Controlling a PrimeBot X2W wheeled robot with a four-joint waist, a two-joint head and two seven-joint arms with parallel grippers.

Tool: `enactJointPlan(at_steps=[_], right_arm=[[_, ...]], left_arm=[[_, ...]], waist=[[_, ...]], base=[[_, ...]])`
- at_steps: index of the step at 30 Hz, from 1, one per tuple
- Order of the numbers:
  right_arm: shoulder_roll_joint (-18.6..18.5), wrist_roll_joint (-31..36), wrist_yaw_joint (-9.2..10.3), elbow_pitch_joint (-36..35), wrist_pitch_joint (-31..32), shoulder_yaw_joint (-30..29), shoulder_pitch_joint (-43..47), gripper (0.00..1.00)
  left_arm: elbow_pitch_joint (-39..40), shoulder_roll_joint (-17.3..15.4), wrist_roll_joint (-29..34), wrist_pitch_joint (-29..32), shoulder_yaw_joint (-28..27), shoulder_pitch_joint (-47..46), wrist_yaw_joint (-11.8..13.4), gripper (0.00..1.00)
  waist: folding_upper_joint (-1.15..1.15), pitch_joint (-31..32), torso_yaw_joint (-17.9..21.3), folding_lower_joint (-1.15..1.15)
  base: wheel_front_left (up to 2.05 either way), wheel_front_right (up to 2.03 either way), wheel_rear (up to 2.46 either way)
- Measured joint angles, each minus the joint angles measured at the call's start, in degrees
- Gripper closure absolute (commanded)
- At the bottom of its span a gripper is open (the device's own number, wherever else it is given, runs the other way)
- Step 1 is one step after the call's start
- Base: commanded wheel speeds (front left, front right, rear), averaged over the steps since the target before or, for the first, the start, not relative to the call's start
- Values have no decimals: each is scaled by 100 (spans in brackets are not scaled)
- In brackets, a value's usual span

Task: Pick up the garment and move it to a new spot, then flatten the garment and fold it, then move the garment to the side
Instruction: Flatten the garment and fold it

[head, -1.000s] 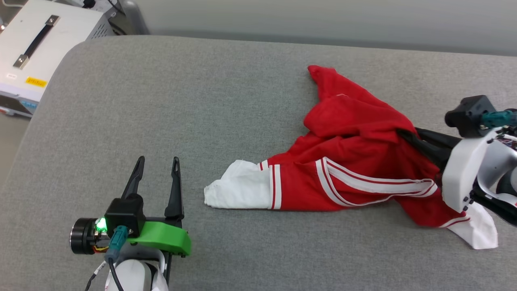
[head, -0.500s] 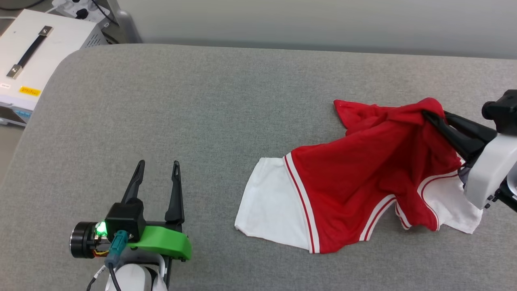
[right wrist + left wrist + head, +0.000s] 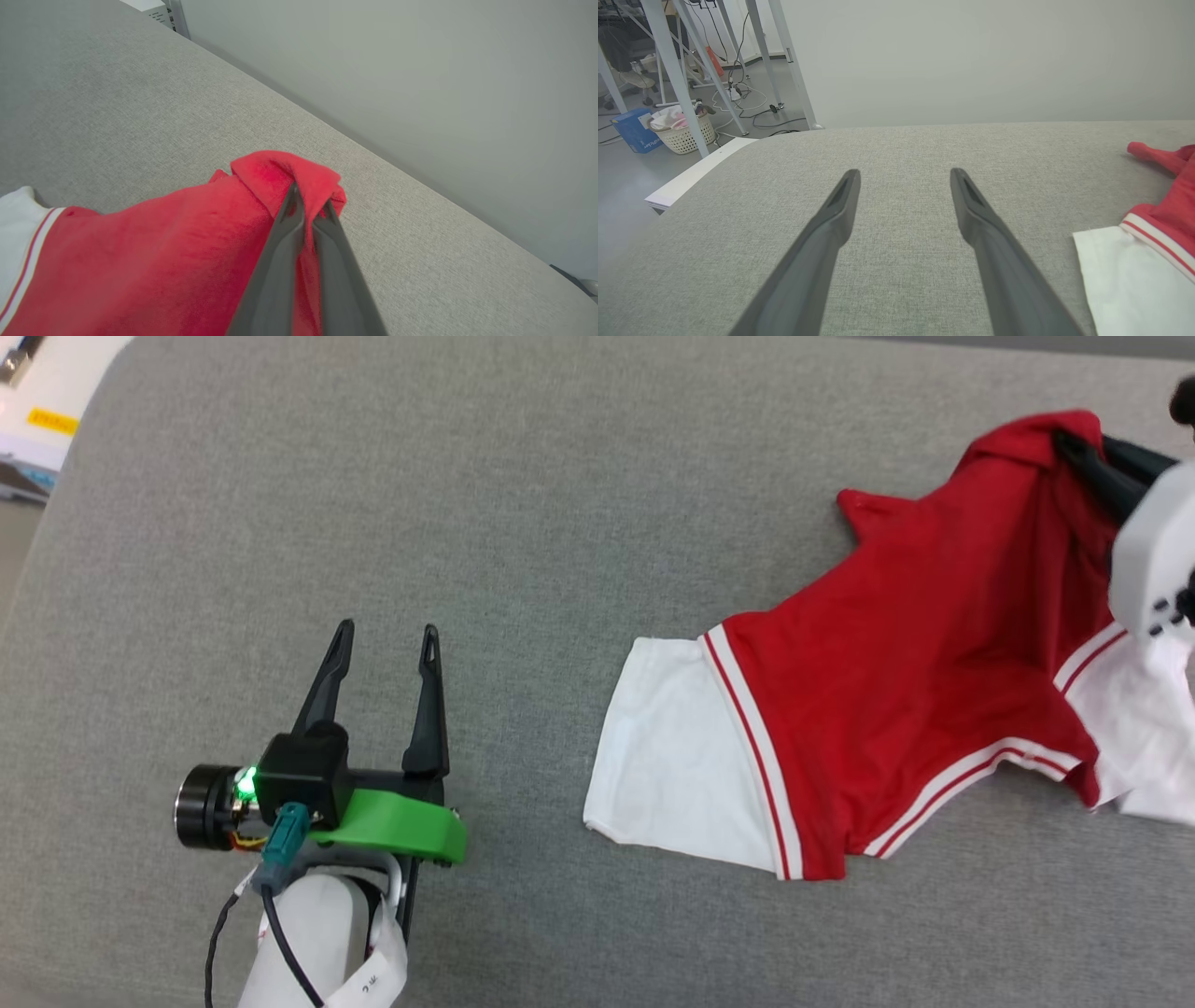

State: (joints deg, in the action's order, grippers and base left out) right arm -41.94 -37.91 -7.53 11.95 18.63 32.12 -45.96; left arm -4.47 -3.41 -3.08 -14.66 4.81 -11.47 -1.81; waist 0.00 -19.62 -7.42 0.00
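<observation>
The garment [image 3: 915,644], a red jersey with white sleeves and red-white striped trim, lies stretched across the right half of the grey surface, one white sleeve [image 3: 681,756] flat toward the middle. My right gripper [image 3: 1074,443] is shut on a bunched red fold at the garment's far right end, lifting it; the right wrist view has the red cloth [image 3: 299,179] pinched between the two dark fingers [image 3: 287,233]. My left gripper [image 3: 387,644] hovers open over bare surface to the garment's left, holding nothing. In the left wrist view the white sleeve [image 3: 1134,275] lies beside the right finger [image 3: 985,224].
The grey padded surface [image 3: 467,504] has a rounded left corner. A white box [image 3: 47,392] sits beyond that corner. Off the surface stand metal legs, cables and a pale basket [image 3: 682,133] on the floor. A plain wall [image 3: 420,70] runs behind the far edge.
My right gripper has dragged the garment to the right and away, spreading it out from a crumpled heap. The head camera has tilted down. The left gripper stayed open and moved slightly.
</observation>
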Motion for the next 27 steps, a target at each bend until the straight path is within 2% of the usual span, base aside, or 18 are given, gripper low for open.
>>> enactJointPlan(at_steps=[5,11,16,20,21,22,27], right_arm=[[495,120,0,1158,-27,676,-817,100],[887,-69,9,2152,210,1788,-1125,100],[853,-344,20,2442,319,2310,-1400,100],[835,-751,19,2599,-158,2513,-1424,100],[832,-814,18,2624,-338,2554,-1422,59],[834,-835,15,2650,-578,2588,-1412,0],[735,-833,3,2681,-1761,2552,-1132,0]], left_arm=[[-1,14,-42,0,112,-216,1,0],[-37,23,-113,0,201,-327,7,0],[-60,23,-152,0,205,-327,12,0],[-83,24,-149,0,162,-326,40,0],[-87,24,-147,0,147,-325,40,0],[-91,25,-142,0,129,-325,37,0],[-98,-2,-100,0,38,-314,-47,0]], waist=[[0,-346,-130,0],[0,-578,-331,0],[0,-637,-422,0],[0,-560,-405,0],[0,-521,-393,0],[0,-474,-379,1],[0,-212,-307,0]], base=[[0,0,0],[0,0,0],[0,0,0],[0,0,0],[0,0,0],[0,0,0],[0,0,0]])
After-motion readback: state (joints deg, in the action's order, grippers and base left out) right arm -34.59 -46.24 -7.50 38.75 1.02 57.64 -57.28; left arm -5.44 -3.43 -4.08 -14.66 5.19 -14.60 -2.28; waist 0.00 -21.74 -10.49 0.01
